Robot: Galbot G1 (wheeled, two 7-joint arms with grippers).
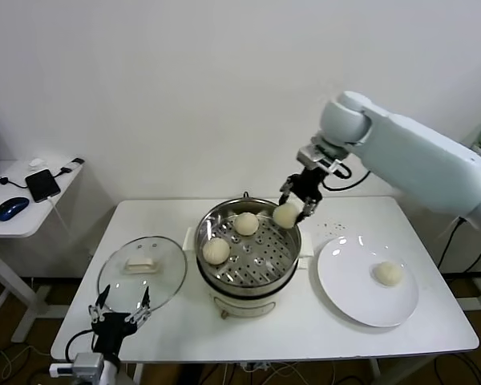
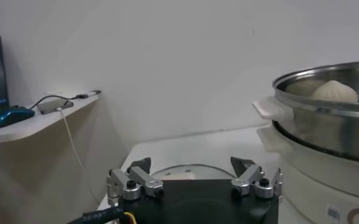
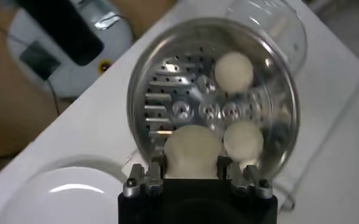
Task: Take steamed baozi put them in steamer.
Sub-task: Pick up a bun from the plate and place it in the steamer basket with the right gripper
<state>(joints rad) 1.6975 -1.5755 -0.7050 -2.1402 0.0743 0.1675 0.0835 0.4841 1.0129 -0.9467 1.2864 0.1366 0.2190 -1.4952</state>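
Step in hand: transfer of the third bun. The right gripper (image 1: pixel 296 204) hangs over the far rim of the steamer (image 1: pixel 282 273), fingers clamped on one steamed baozi (image 3: pixel 192 152). Two buns (image 1: pixel 230 237) lie on the steamer's perforated tray; a fourth (image 1: pixel 387 273) waits on the plate (image 1: pixel 345 289) beside the steamer. Next: lower onto bare tray, then release. The buns appear smooth, domed, cream-white. The left gripper (image 2: pixel 195 175) idles, fingers spread, by the glass lid (image 1: pixel 164 269).

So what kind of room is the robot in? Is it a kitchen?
Probably not a real kitchen, more like a lab or office set up for cooking practice. The steamer and plate sit on a plain white table against a bare wall, and a side desk holds a computer mouse and phone.
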